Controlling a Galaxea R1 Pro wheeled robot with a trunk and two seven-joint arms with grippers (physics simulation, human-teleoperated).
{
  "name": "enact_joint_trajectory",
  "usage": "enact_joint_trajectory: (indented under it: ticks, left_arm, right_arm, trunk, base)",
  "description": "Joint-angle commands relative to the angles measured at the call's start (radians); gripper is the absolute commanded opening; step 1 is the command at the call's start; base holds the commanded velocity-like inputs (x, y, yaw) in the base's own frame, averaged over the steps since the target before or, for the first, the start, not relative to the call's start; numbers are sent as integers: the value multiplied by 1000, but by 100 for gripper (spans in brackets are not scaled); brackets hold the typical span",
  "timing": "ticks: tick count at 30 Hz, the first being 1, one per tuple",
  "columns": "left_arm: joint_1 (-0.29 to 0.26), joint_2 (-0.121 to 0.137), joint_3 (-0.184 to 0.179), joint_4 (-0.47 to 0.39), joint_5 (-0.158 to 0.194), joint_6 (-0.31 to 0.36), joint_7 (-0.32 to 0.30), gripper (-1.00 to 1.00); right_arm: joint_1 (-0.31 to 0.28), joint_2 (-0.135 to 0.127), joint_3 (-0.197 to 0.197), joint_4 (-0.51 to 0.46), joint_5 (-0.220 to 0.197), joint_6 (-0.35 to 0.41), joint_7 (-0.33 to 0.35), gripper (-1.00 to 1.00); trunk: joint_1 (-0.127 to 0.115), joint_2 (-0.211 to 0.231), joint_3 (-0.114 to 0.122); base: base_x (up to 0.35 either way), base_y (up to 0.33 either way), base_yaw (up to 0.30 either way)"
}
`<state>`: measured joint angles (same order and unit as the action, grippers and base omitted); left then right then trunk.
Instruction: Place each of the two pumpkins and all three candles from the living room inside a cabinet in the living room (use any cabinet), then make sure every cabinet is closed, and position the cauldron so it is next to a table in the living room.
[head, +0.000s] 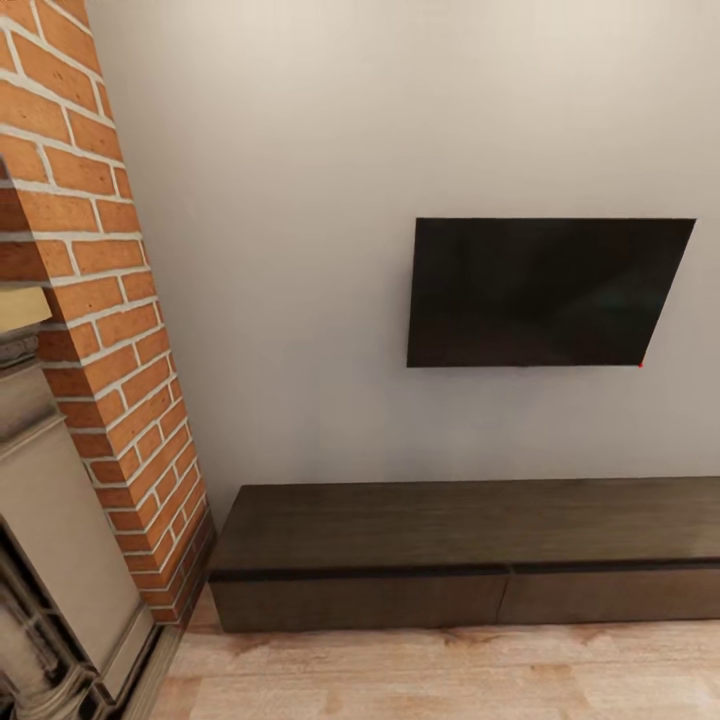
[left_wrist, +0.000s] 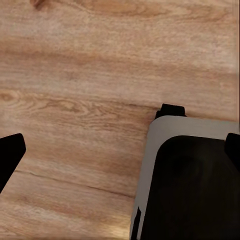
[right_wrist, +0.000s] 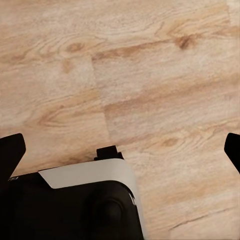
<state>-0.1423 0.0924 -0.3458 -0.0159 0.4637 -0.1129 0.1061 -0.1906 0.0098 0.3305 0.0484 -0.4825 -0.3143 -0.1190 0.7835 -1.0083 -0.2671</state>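
From the head camera, a red brick column (head: 100, 300) rises along the left edge, and below it, in the lower left corner, is part of a pale carved stone fireplace surround (head: 50, 560). To the right of the brick, a plain light grey wall (head: 280, 250) fills the middle. A dark, blank flat television (head: 545, 292) is mounted on that wall, right of centre. Under it, the cabinet (head: 470, 550), a long low dark-brown wooden unit, stands against the wall on a light wood floor (head: 450, 675), running from near the brick column off the right edge; its flat drawer fronts sit flush and closed, and its top is bare. In the left wrist view, the left end effector (left_wrist: 122, 147) hangs over the wood planks with its two dark fingertips (left_wrist: 11, 152) spread wide apart at opposite edges, holding nothing; part of the robot's grey and black base (left_wrist: 192, 180) is below it. In the right wrist view, the right end effector (right_wrist: 122, 147) is likewise spread wide and empty above the planks, with the grey-edged black base (right_wrist: 75, 205) beneath.
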Motion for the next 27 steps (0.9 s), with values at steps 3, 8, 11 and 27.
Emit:
enact_joint_trajectory:
  ticks: [3, 8, 11, 27]
  left_arm:
    - [0, -6, -9, -1, 7, 1, 3, 100]
    - [0, -8, -7, -1, 13, 5, 15, 100]
    - [0, -6, -6, -4, 11, -3, 16, 100]
    - [-1, -10, -3, -10, 9, -10, 14, 100]
  right_arm:
    - [-1, 1, 10, 4, -7, 1, -2, 100]
    - [-1, 0, 9, 3, -7, 4, -3, 100]
    - [-1, 0, 9, 3, -7, 5, -3, 100]
    - [-1, 1, 9, -1, -5, 5, -4, 100]
  trunk:
    - [0, -1, -1]
    - [0, -1, -1]
    - [0, -1, -1]
    - [0, -1, -1]
  base:
    - [0, 0, 0]
    - [0, 0, 0]
    - [0, 0, 0]
    - [0, 0, 0]
